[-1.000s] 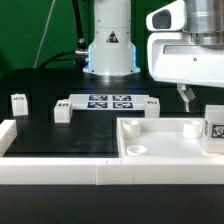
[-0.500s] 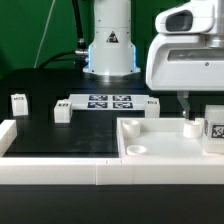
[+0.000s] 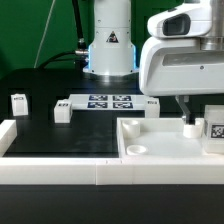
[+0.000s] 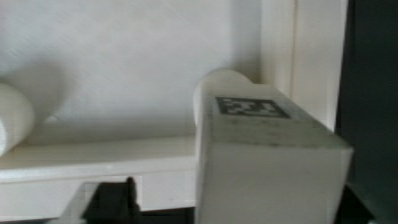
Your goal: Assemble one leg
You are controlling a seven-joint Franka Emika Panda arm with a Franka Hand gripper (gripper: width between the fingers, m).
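A leg [image 3: 213,129], a small white block with a black-and-white tag, stands at the exterior view's right, inside the large white tray-like panel [image 3: 150,133]. My gripper [image 3: 200,116] is down over it. One dark finger [image 3: 187,112] hangs beside the leg and the other is hidden. In the wrist view the leg [image 4: 262,130] fills the space between the jaws of my gripper [image 4: 240,200]. A dark finger [image 4: 121,198] stands apart from the leg with a gap showing. The jaws are open around it.
Three more legs stand on the black table, at the far left [image 3: 18,103], beside the marker board [image 3: 62,110], and at its other end [image 3: 152,104]. The marker board [image 3: 108,101] lies mid-table. The robot base [image 3: 110,50] is behind. A white rail [image 3: 50,170] runs along the front.
My gripper has stayed at about the same height, with its finger down beside the leg. The leg and the other parts have not moved.
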